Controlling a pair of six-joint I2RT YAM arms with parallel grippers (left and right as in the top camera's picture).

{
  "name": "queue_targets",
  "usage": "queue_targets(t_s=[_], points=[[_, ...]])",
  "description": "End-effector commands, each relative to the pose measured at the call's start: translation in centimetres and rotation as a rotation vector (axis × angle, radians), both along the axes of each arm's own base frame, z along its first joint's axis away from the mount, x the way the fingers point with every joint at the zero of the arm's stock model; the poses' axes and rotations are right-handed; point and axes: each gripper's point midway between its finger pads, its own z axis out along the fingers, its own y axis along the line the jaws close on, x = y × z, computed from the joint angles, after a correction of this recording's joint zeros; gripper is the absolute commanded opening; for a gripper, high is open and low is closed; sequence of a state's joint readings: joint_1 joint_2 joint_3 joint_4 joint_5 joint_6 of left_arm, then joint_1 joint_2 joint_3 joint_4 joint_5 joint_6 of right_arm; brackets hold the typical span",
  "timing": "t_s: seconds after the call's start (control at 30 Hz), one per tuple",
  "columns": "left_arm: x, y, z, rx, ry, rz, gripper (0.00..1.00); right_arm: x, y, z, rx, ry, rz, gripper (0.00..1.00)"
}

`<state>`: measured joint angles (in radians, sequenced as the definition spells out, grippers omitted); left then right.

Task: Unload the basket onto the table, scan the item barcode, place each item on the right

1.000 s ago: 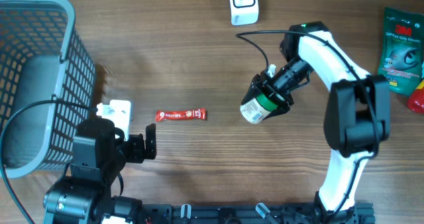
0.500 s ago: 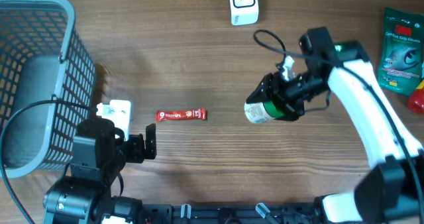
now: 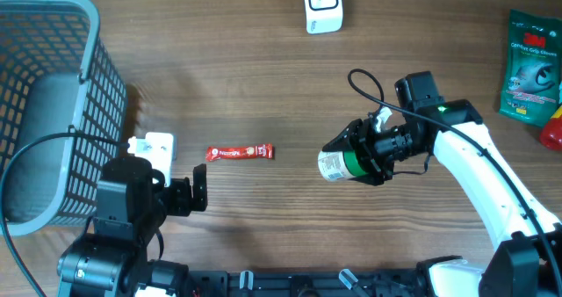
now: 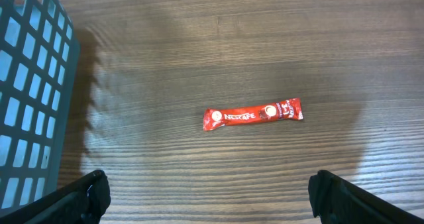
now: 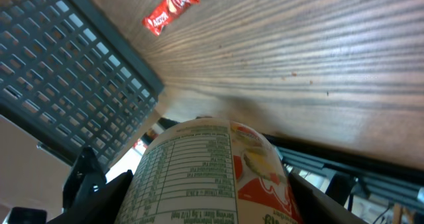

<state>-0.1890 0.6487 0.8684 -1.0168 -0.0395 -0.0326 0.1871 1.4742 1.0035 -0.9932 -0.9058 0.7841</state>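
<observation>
The right pincer [image 3: 358, 154] grasps a white-and-green cylindrical tub [image 3: 338, 164]; the left pincer [image 4: 212, 196] is released.
The tub lies on its side between the right fingers, over the right half of the wooden surface [image 3: 263, 77], its white labelled end turned toward the left edge; the right wrist view shows a printed nutrition table on its wall; left of it, apart and near the middle of the surface, a flat red Nescafé sachet [image 3: 239, 153] lies lengthwise; the left pincer sits near the front-left corner, its fingers spread wide with nothing between them, the sachet just beyond them; a grey plastic lattice basket [image 3: 98, 73] stands at the left edge; a white boxy device [image 3: 322, 5] rests at the far edge; a green printed packet [image 3: 529, 55] lies at the right edge.
</observation>
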Motion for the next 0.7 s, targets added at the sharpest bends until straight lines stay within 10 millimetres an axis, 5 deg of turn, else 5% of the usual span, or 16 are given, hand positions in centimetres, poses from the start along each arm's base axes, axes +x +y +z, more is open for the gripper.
queue_targets(t_s=[0.0,0.23,0.43,0.67], points=[[-0.1,-0.2,-0.1,-0.010,-0.001,-0.002,1.00,0.3,-0.7,-0.3,-0.062,-0.102,0.042,0.57],[-0.1,-0.2,-0.1,-0.010,-0.001,-0.002,1.00,0.2,-1.3,0.8,-0.094,-0.231,0.089,0.52],[-0.1,-0.2,-0.1,-0.010,-0.001,-0.002,1.00,0.3,-5.0,2.2,-0.335,-0.391,0.010,0.52],[-0.1,-0.2,-0.1,-0.010,-0.001,-0.002,1.00,4.3,-9.3,6.7,-0.564,-0.729,-0.190,0.50]])
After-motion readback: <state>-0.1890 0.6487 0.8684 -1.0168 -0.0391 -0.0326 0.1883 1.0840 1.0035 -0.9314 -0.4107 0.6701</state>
